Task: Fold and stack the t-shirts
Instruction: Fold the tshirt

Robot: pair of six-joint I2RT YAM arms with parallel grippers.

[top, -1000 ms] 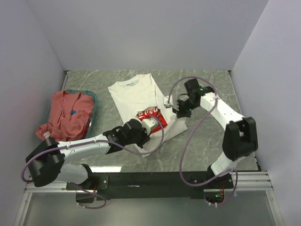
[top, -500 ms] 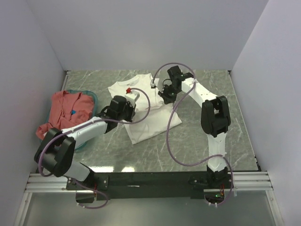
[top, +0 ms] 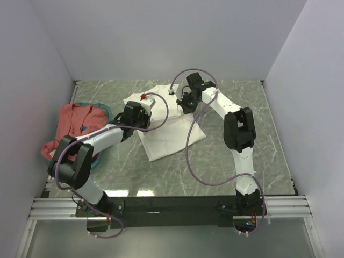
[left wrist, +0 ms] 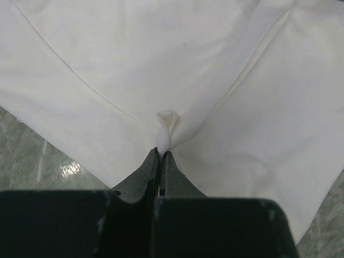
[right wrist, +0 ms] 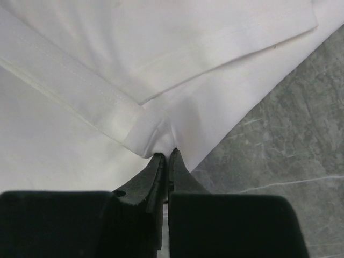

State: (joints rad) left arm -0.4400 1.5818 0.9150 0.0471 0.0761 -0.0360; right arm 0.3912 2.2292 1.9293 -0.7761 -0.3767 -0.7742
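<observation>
Marble-patterned grey-green table (top: 256, 117) fills the top view, and the white t-shirt (top: 169, 134) lies on it just above the middle of the frame, doubled over itself so that no print faces up. At the left edge of the frame the salmon t-shirt (top: 72, 126) sits crumpled in the teal basket (top: 106, 115), not yet folded.

Both arms reach to the middle of the white cloth. The left gripper (left wrist: 161, 153) has its jaws pressed together on a small raised tuck of fabric, and the right gripper (right wrist: 166, 155) is closed on a hemmed corner beside bare table.

This looks like the lengthwise fold of the first tee. The next move likely calls for laying both pinched corners down level, letting go together, then withdrawing without dragging the layers
</observation>
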